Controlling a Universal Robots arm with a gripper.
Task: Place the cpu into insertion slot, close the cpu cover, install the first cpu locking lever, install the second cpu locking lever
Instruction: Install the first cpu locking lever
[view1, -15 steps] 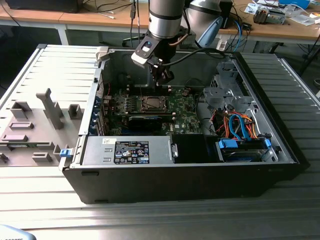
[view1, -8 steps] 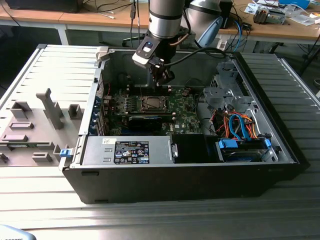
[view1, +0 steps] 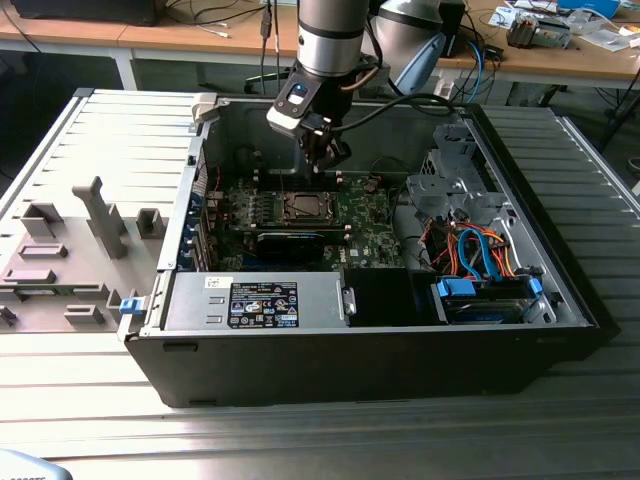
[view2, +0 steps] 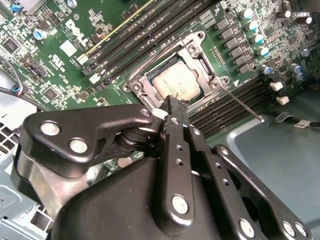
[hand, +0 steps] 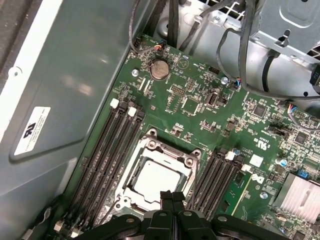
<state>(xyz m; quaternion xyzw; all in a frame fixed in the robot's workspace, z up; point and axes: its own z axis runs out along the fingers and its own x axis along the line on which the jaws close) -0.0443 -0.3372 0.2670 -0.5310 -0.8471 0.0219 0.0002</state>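
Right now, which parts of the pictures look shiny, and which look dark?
In the first wrist view, pale glare smears the grey metal case wall; in the second wrist view, the small square silvery chip shines softly; in the exterior view, the open black computer case is dim inside.

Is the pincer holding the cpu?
No, the cpu sits in the slot, and the shut pincer holds nothing.

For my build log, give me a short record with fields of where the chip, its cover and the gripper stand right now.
cpu: silvery-grey square chip seated in the silver-rimmed square insertion slot
cover: thin silvery metal frame plate lying flat around the chip
lever: thin metal rod sticking out from the socket corner
gripper: black gripper shut, empty, over the cover's edge
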